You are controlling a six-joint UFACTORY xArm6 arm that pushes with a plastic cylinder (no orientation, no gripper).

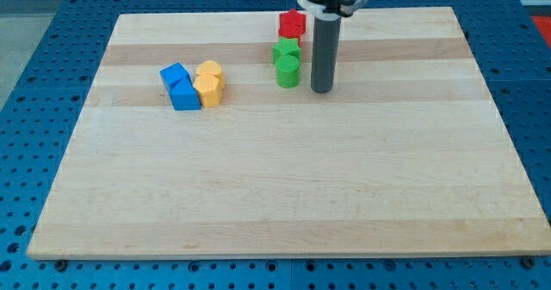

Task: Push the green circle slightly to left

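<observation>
The green circle stands on the wooden board near the view's top centre. A second green block touches it just above, and a red block sits above that. My tip rests on the board just to the right of the green circle, a small gap apart. The dark rod rises straight up from it to the arm at the view's top.
Two blue blocks and two yellow blocks cluster together at the view's left. The board's edges border a blue perforated table on all sides.
</observation>
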